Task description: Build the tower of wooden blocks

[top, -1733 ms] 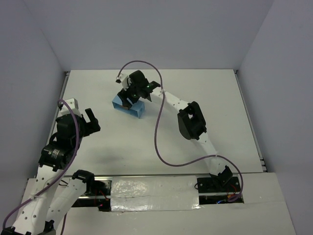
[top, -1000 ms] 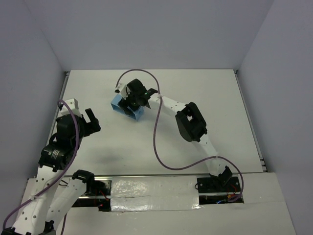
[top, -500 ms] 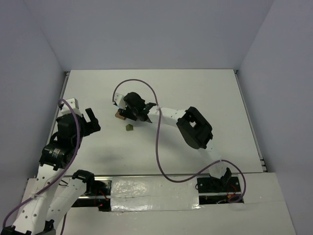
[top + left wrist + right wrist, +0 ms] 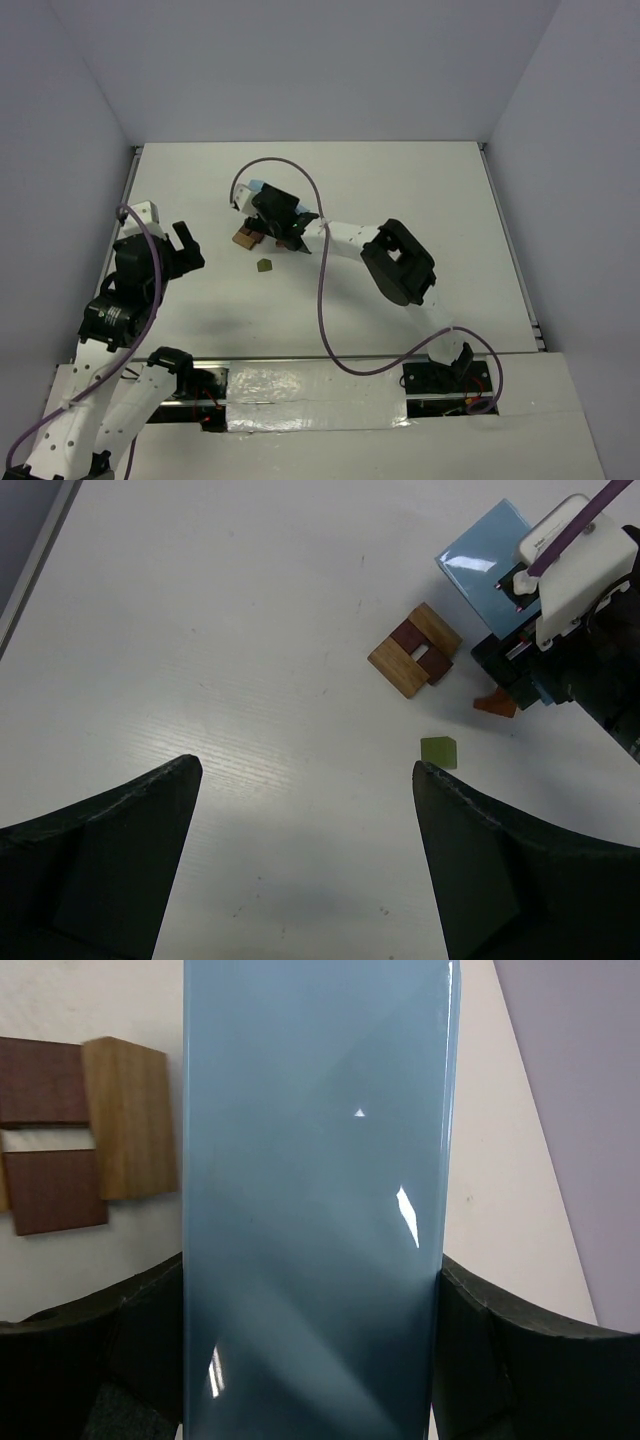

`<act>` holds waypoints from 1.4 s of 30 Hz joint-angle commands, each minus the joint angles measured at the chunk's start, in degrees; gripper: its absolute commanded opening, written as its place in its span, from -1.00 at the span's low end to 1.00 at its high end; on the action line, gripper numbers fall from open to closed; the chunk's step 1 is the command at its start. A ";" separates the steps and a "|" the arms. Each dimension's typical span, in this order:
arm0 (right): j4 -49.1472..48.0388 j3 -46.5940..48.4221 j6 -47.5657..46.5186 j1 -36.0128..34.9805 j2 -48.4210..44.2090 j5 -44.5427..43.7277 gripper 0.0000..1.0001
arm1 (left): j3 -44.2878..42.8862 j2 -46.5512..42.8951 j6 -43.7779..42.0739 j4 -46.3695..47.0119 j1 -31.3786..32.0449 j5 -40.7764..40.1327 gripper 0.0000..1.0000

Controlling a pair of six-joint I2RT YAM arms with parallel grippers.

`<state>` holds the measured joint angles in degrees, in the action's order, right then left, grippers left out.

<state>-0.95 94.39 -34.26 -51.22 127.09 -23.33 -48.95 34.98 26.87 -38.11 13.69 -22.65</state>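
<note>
The wood blocks lie loose on the table; no upright tower shows. A flat cluster of tan and dark brown pieces (image 4: pixel 245 237) shows in the left wrist view (image 4: pixel 415 650) and the right wrist view (image 4: pixel 125 1120). An olive green cube (image 4: pixel 264 264) lies apart from it (image 4: pixel 438 751). A reddish-orange piece (image 4: pixel 495 704) lies by the right arm. My right gripper (image 4: pixel 272 215) is shut on the light blue box (image 4: pixel 315 1190), held just above the cluster. My left gripper (image 4: pixel 305 768) is open and empty, near and left of the blocks.
The light blue box (image 4: pixel 485 565) sticks out beyond the right wrist. The right arm's purple cable (image 4: pixel 320 270) loops over the table's middle. The table's left edge (image 4: pixel 128 190) runs near the left arm. Grey walls stand on three sides.
The right gripper tipped the blue box up off the table and its fingers shifted slightly right. Tan, brown, orange and green pieces now lie where the box was. The left arm has barely moved.
</note>
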 commanded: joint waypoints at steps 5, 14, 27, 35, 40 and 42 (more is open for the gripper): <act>-0.30 5.27 7.44 4.28 -4.66 -5.24 -0.34 | -0.27 -1.05 -1.12 2.07 0.28 -0.28 0.99; 9.32 -2.67 40.61 25.68 -13.78 26.71 -0.29 | -0.09 -1.76 -1.12 2.16 0.28 -0.02 0.99; -4.51 -13.01 66.69 54.38 -2.90 85.92 0.04 | 0.17 -2.73 -1.30 2.51 0.72 0.68 0.99; 13.48 -7.91 57.75 57.64 -7.36 63.18 0.99 | 0.17 -2.73 -1.30 2.51 1.25 0.94 0.99; 13.96 -11.68 55.19 56.85 -17.30 50.33 0.99 | 0.17 -2.73 -1.39 2.69 1.34 1.30 0.99; 16.67 -11.42 52.12 54.31 -19.76 45.85 0.99 | 0.17 -2.55 -1.47 2.60 1.34 1.21 0.99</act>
<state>13.02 82.76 22.76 5.43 115.50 32.16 -48.90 32.73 26.87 -38.06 14.79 -22.00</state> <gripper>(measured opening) 0.995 0.994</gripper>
